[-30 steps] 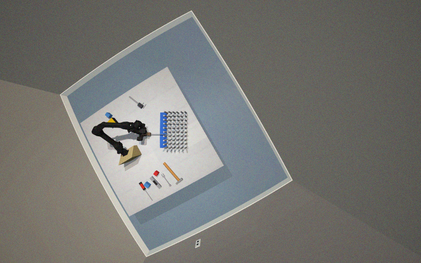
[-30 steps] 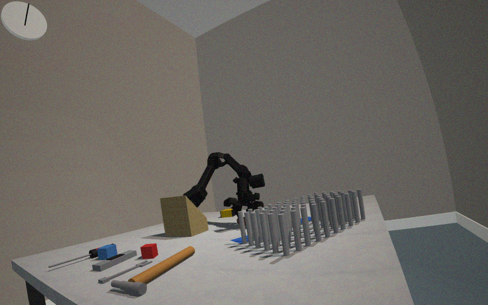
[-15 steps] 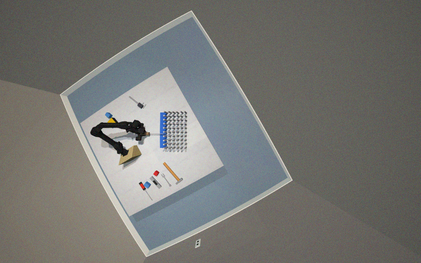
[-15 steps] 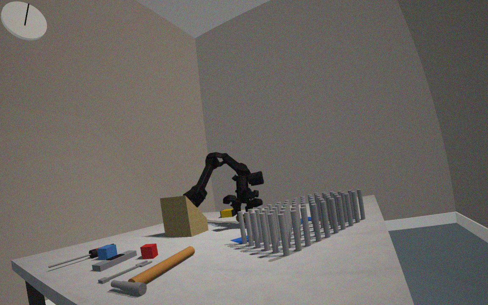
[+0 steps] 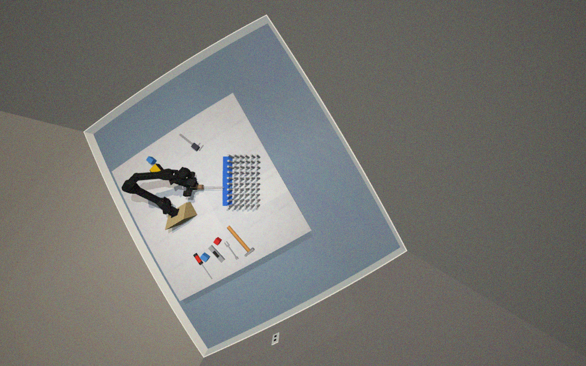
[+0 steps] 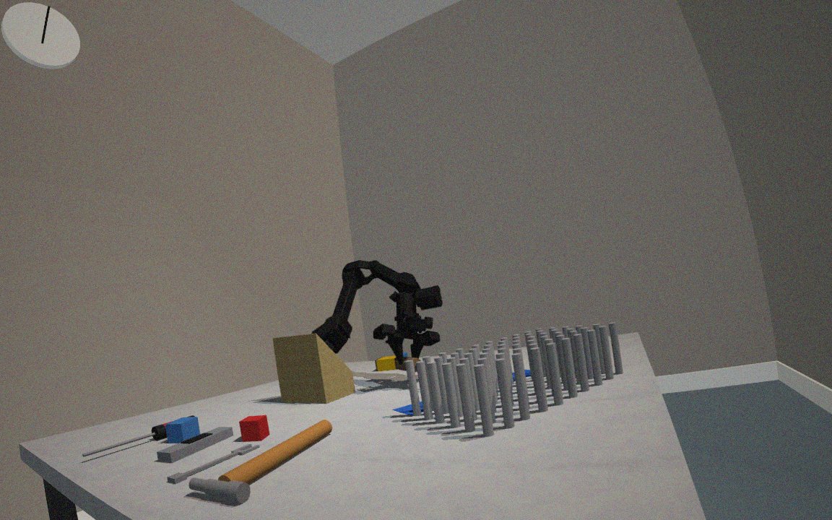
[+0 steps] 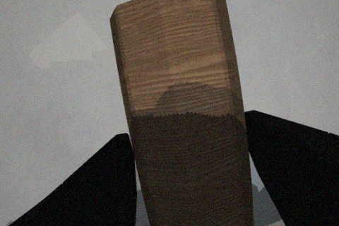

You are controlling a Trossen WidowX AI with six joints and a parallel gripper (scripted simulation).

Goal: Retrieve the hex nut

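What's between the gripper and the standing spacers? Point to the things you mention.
The wooden-handled tool (image 5: pixel 213 187) (image 7: pixel 180 60), its handle in the gripper (image 5: pixel 195 187) (image 7: pixel 188 135), and the blue strip (image 5: pixel 225 170), seen from the top.

Room: plain walls (image 5: pixel 22 191) (image 6: pixel 503 193), brownish on one side, greyer on the other. Pale clock (image 6: pixel 31 32) high on brownish wall. Floor (image 5: pixel 331 204) (image 6: pixel 748 420) blue-grey, edged by whitish baseboard (image 5: pixel 322 107) (image 6: pixel 716 375). White outlet (image 5: pixel 275 338) on a wall. Light dim; pale table (image 5: pixel 276 213) (image 6: pixel 535 471) has a dark leg (image 6: pixel 58 501).

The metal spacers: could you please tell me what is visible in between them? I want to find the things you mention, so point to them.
Between the metal spacers (image 5: pixel 246 178) (image 6: pixel 484 401), parts of the blue strip (image 5: pixel 225 182) (image 6: pixel 409 409) show along the front row. The posts hide much of the ground deeper in, and no hex nut can be made out.
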